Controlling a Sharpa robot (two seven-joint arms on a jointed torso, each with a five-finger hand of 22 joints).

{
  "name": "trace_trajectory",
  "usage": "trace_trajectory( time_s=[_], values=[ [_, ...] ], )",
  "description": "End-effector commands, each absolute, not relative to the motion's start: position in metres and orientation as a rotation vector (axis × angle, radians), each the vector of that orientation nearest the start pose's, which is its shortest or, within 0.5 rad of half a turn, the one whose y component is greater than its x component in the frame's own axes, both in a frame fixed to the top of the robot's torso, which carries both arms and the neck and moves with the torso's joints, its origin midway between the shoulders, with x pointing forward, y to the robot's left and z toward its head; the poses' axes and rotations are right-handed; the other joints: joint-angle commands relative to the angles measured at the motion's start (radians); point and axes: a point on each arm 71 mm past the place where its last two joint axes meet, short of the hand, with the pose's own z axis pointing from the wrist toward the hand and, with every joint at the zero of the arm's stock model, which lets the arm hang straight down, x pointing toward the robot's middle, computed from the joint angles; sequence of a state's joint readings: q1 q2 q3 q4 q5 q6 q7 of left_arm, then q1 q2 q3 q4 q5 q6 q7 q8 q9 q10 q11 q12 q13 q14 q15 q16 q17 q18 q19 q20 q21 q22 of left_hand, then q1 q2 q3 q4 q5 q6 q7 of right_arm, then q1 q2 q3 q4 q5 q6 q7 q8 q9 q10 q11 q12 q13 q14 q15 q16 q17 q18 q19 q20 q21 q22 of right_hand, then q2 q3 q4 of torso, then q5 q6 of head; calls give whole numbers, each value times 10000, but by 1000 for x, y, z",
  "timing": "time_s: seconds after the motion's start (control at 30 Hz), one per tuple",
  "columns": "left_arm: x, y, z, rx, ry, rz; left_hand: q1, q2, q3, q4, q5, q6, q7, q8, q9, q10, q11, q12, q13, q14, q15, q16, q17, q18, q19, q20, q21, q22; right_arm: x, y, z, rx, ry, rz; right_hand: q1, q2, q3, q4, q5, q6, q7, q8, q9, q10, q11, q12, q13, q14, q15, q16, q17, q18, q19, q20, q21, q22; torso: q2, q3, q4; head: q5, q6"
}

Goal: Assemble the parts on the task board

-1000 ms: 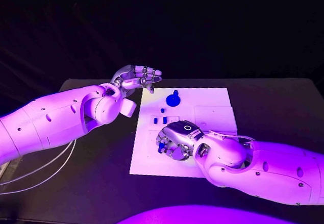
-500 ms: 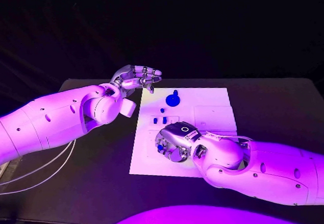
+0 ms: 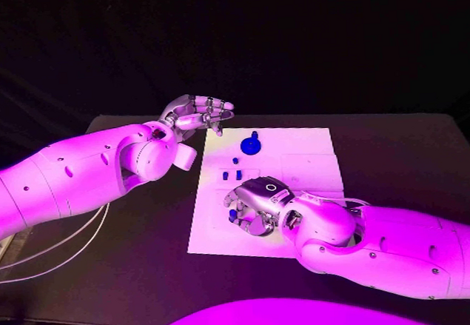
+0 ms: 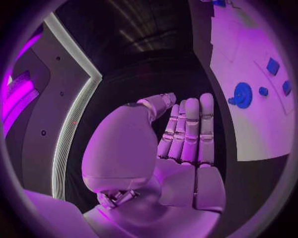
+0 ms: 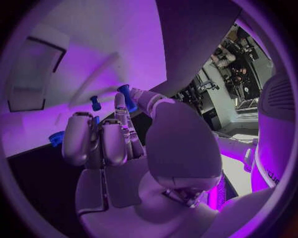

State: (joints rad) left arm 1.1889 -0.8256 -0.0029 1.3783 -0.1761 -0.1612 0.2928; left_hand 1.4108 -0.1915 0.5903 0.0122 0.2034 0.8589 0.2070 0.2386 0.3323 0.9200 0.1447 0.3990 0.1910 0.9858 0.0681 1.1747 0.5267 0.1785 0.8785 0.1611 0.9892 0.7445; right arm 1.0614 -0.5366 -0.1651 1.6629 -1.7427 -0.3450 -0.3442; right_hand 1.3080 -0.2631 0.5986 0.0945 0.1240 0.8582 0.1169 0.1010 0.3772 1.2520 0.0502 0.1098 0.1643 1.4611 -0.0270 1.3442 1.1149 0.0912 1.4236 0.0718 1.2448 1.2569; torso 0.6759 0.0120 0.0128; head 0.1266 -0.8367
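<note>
The white task board (image 3: 309,147) lies in the middle of the black table. A round blue part with a knob (image 3: 251,144) stands near its far edge, and I see it too in the left wrist view (image 4: 241,94). Small blue parts (image 3: 235,160) (image 3: 231,175) lie just nearer. My right hand (image 3: 254,206) hovers low over the board's near left area. It pinches a small blue part (image 5: 127,96) between thumb and a fingertip; another small blue peg (image 5: 95,103) stands on the board beside it. My left hand (image 3: 197,111) is raised off the board's far left corner, holding nothing, fingers (image 4: 189,129) straight and side by side.
The black table (image 3: 406,152) spreads around the board, with bare room on the right. Pale cables (image 3: 48,252) trail under my left arm at the table's left side. The board's right half carries faint outlined recesses (image 3: 308,162).
My right hand has shifted slightly to the left over the board with the small blue part. The left hand has not moved.
</note>
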Motion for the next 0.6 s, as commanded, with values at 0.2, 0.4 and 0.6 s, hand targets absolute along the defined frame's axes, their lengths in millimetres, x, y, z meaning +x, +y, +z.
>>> trace_trajectory(
  time_s=[0.2,0.4,0.6],
  values=[
    [514,235,-182,-9742,15400,-14802,-135,204,-172,-34,45,-98,10,212,-100,-183,6,121,172,-78,12,-72,-120,67,-94,6,-98,-111,371,-30,-251,-4461,16938,8262,511,407,-2299,420,230,-1797,-252,-335,-422,-152,-71,-75,392,264,-75,159,60,-112,95,-35,-117,139,5,7,-11,-16,-10],
    [514,236,-183,-9747,15384,-14785,-135,204,-172,-34,45,-98,10,212,-100,-183,6,121,172,-78,12,-72,-120,67,-94,6,-98,-111,371,-45,-241,-3926,16570,8507,1426,474,-3410,1531,250,-1921,-264,-285,-481,-76,-100,-31,522,287,-86,206,137,-131,145,-38,-117,232,-9,3,-19,-80,34],
    [514,238,-183,-9756,15351,-14755,-135,204,-172,-34,45,-98,10,212,-100,-183,6,121,172,-78,12,-72,-120,67,-94,6,-98,-111,391,-92,-217,-1100,16463,9520,1881,448,-2718,1858,192,255,336,700,40,208,159,297,724,208,109,39,-137,-36,-88,92,-723,-183,-34,-7,-45,-343,184]
  ],
)
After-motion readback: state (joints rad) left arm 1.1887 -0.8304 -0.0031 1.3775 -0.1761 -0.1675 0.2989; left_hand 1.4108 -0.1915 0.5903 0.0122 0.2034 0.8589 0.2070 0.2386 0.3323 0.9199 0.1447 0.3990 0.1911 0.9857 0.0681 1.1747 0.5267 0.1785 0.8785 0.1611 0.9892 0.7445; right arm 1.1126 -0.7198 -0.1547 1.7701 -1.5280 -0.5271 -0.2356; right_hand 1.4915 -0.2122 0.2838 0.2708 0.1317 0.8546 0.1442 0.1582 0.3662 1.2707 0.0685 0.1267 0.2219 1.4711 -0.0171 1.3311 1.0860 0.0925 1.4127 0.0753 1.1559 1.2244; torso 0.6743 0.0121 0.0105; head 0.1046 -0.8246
